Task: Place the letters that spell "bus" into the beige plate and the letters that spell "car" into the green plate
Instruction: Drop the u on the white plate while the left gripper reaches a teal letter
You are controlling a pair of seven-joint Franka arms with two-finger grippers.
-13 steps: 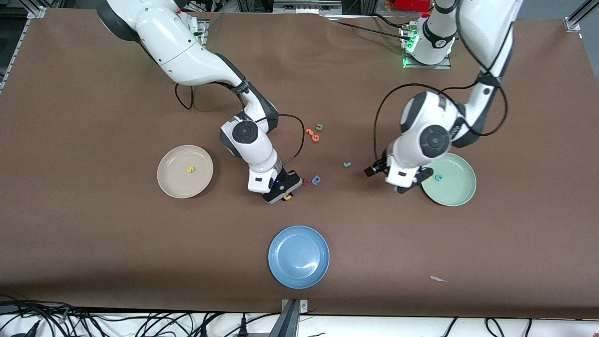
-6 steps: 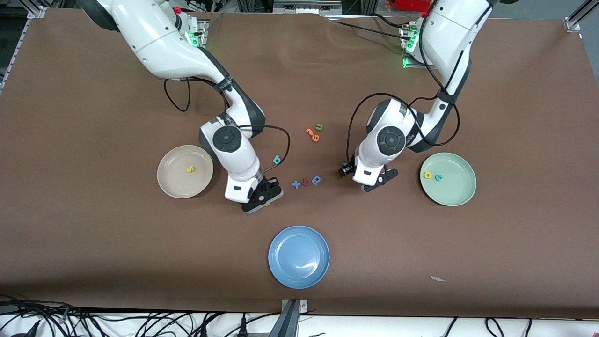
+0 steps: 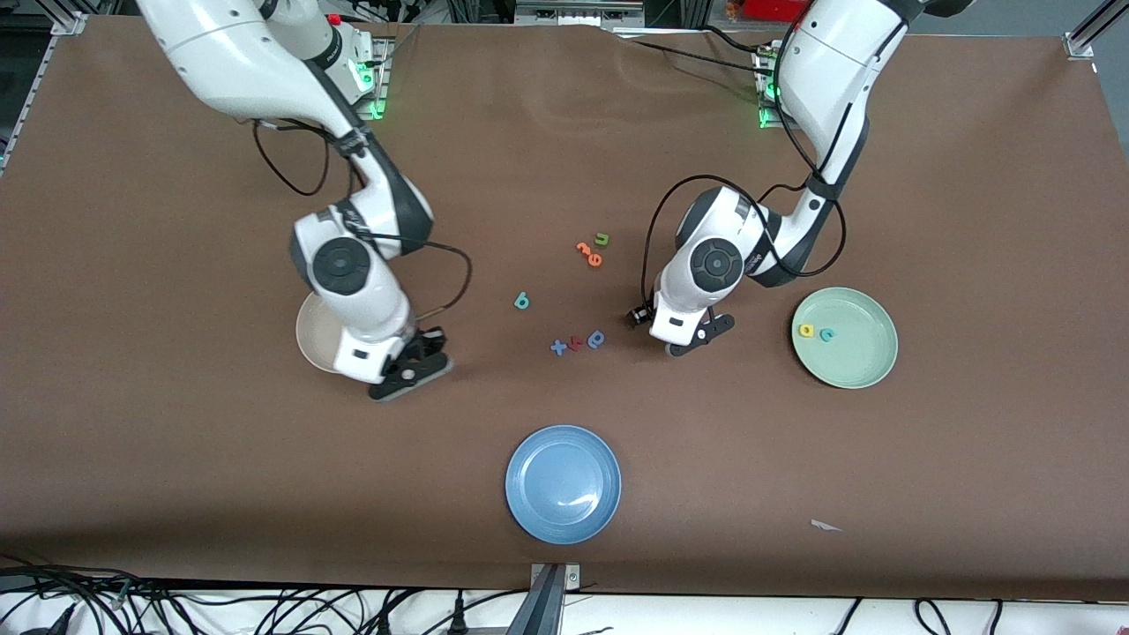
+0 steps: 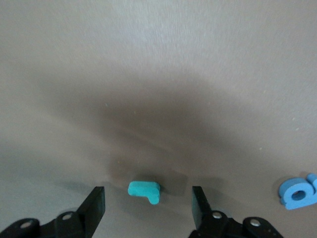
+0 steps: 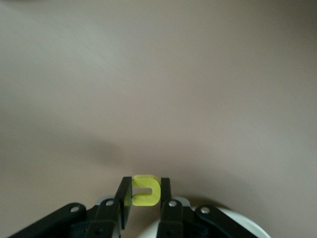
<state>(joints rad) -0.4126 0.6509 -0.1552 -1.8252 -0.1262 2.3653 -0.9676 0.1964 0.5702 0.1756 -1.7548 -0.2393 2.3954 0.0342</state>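
My right gripper (image 5: pixel 146 191) is shut on the yellow "u" (image 5: pixel 146 190) and hangs over the rim of the beige plate (image 3: pixel 309 339), which the right arm mostly hides. My left gripper (image 4: pixel 147 198) stands open low over the table, with the small teal "r" (image 4: pixel 144 191) lying between its fingers and a gap on each side. In the front view that gripper (image 3: pixel 686 339) hides the "r". The teal "b" (image 3: pixel 521 302) lies mid-table. The green plate (image 3: pixel 860 370) holds a yellow "a" (image 3: pixel 805 330) and a teal "c" (image 3: pixel 827 334).
A blue "x" (image 3: pixel 558 347), a red letter (image 3: pixel 575 344) and a darker blue "a" (image 3: pixel 596 339) lie in a row beside the left gripper. Orange letters (image 3: pixel 588 255) and a green "u" (image 3: pixel 602 238) lie farther back. A blue plate (image 3: pixel 563 483) sits near the front edge.
The right gripper carried the yellow "u" from beside the row of letters to the beige plate. The left gripper left the yellow "a" in the green plate and moved over the "r".
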